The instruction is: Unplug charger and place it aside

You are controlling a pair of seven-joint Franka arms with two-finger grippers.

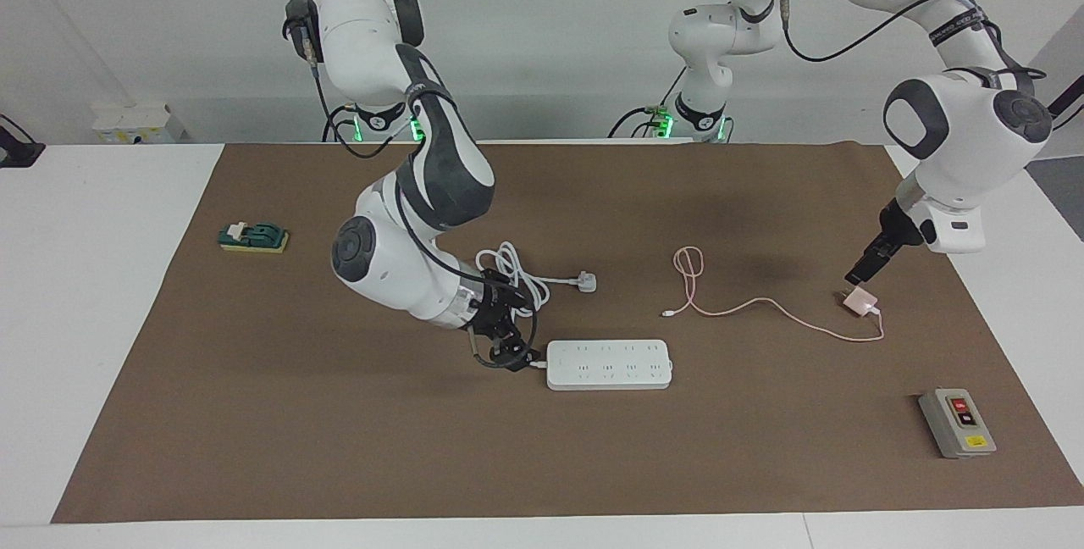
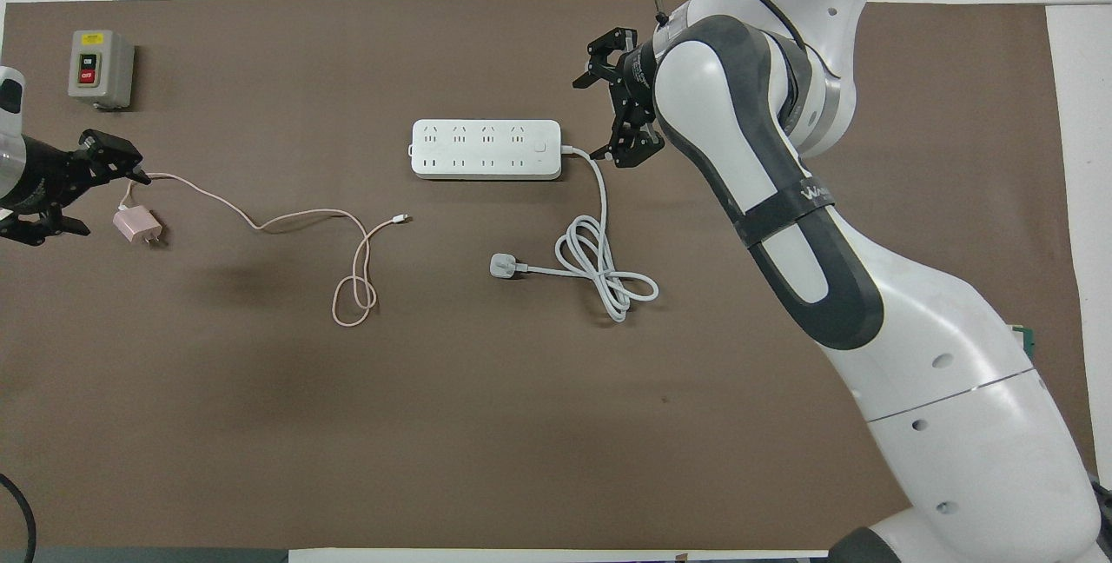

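On the brown mat (image 1: pixel 254 413), nearest the robots, the pink cable (image 1: pixel 745 306) loops loosely; treat it as limp, apt to drag. At its end the pale-pink charger (image 1: pixel 859 302) lies free, well apart from the power strip (image 1: pixel 609 363), toward the left arm's end of the bench. Your left claw (image 1: pixel 861 272) moves open well above it. Judge it light, hard and smooth: pinch the cube's flat sides, never the prongs. Farther out, your right claw (image 1: pixel 500 346) moves spread high above the strip's cord end.
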